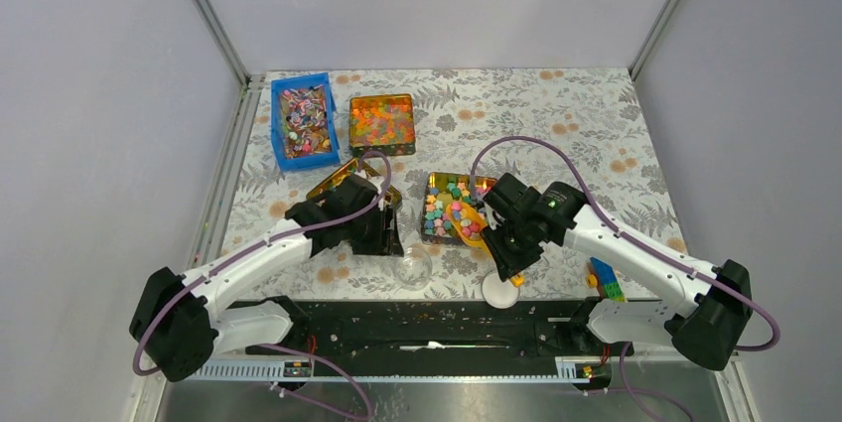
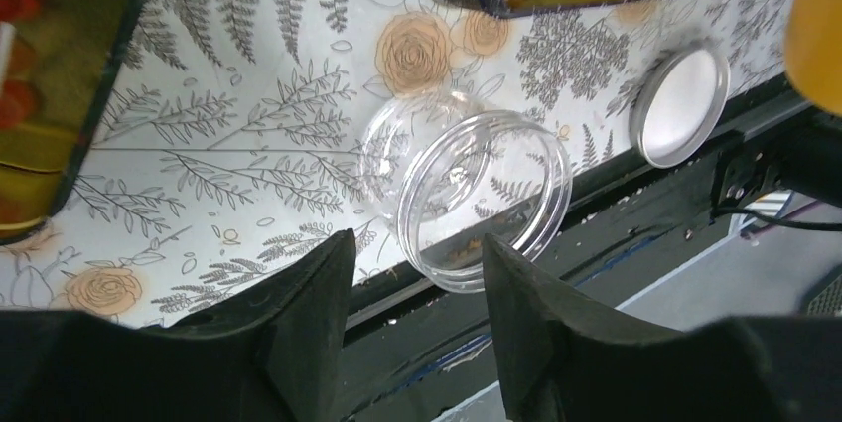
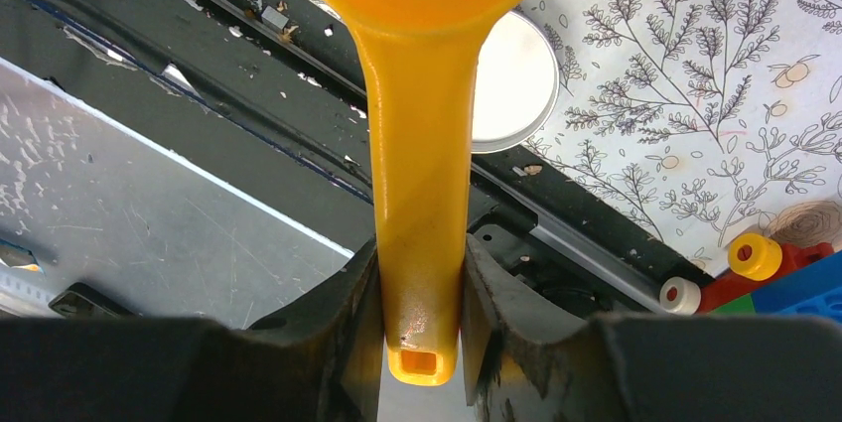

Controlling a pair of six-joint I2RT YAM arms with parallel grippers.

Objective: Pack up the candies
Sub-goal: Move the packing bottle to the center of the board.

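Right claw [image 3: 422, 288] clenched on the stiff, smooth plastic handle of the scoop [image 3: 422, 174], bowl out ahead above the candies [image 1: 452, 206] heaped in a glossy tin [image 1: 434, 181]. Left claw [image 2: 417, 253] released, clear rigid jar [image 2: 477, 194] just beyond its tips, untouched. Tiny, light, hard-looking pastel stars, apt to roll and scatter: better scooped than pinched, then carried level.

I can read no words, numbers or labels in my views. Nothing here bears legible print.
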